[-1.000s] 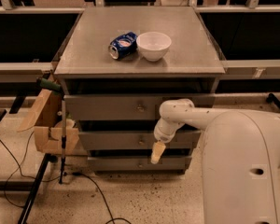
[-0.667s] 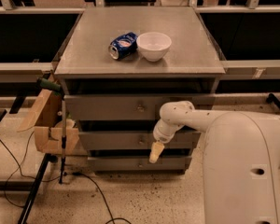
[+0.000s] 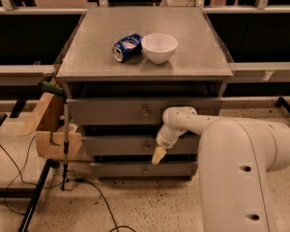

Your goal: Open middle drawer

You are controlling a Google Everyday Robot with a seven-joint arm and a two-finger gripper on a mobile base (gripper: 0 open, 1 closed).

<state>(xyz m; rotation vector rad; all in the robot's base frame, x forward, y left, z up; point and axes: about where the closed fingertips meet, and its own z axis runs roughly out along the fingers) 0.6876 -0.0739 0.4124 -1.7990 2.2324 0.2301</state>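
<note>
1. One big thing in shot is the white robot arm (image 3: pixel 241 168). It fills the 4 to 5 o'clock corner, and its forearm reaches toward 9 o'clock across the cabinet's front.
2. The grey cabinet (image 3: pixel 87 57) stands dead centre, with a flat metal top and three drawer fronts stacked beneath it.
3. The top drawer (image 3: pixel 111 112) sits right under the tabletop, and the arm's wrist joint overlaps its right half.
4. Here's the one that matters: the middle drawer (image 3: pixel 116 145). Its flat grey front lies just below frame centre, between the top drawer and the bottom drawer (image 3: pixel 125 169). I can't call whether it is pulled out at all.
5. A cardboard box (image 3: pixel 50 129) is out at 9 o'clock from the drawers, just beside the cabinet's left edge, with its flaps up.
6. A dark cable (image 3: pixel 101 202) snakes over the speckled floor (image 3: pixel 150 207) at 7 o'clock.
7. A white bowl (image 3: pixel 159 47) stands upright on the tabletop, at 12 o'clock from the drawers.
8. A blue can (image 3: pixel 127 47) lies on its side at the bowl's 9 o'clock, right up against it.
9. The gripper (image 3: pixel 158 154) is a cream tip pointing down toward 7 o'clock. It hangs in front of the middle drawer's lower edge. Whether it's clenched or released, I cannot tell.
10. Smallest of all is the middle drawer's brass knob (image 3: pixel 146 146), at the gripper's 10 o'clock and just beside it. I can't confirm contact.
</note>
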